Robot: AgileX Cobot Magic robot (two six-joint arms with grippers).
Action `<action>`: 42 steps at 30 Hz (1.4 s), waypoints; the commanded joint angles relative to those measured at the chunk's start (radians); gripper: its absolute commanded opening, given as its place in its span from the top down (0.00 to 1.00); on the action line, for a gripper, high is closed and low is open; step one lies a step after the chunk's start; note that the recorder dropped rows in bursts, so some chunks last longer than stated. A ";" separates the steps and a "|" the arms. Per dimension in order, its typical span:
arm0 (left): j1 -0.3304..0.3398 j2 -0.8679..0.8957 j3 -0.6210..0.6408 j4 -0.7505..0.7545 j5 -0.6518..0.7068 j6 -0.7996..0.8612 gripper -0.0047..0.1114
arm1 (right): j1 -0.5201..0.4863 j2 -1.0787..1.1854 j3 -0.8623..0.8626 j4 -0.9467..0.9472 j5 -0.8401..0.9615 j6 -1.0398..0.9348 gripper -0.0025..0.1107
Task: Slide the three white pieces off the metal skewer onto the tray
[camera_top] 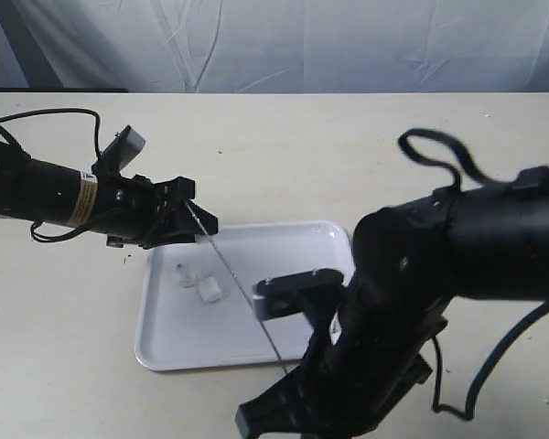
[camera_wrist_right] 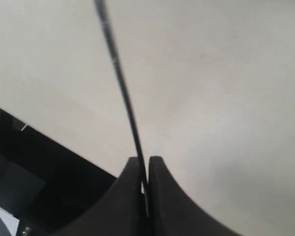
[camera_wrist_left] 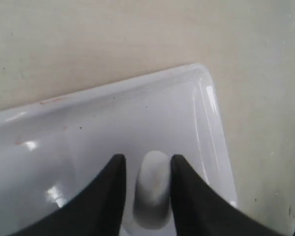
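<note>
Skewer [camera_top: 239,289]: slants over the tray [camera_top: 188,334], upper end above the tray's corner nearest the left arm, lower end just past the tray's long edge nearest the right arm.

Right gripper [camera_wrist_right: 143,179]: sits just off that long edge, fingers pressed together on the skewer's lower end.

Left gripper [camera_top: 199,222]: hovers above that corner at the skewer's upper end. Fingers [camera_wrist_left: 110,191] stand parted with the third white piece [camera_wrist_left: 152,191] between them; cannot tell whether pinched or only flanked.

First white piece [camera_top: 185,274] and second white piece [camera_top: 209,291]: lie on the tray's left half, near each other, beside the skewer.
</note>
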 commanded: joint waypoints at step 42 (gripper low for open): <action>0.035 -0.055 -0.059 0.145 -0.187 -0.049 0.96 | -0.083 -0.005 0.073 0.000 -0.190 -0.045 0.98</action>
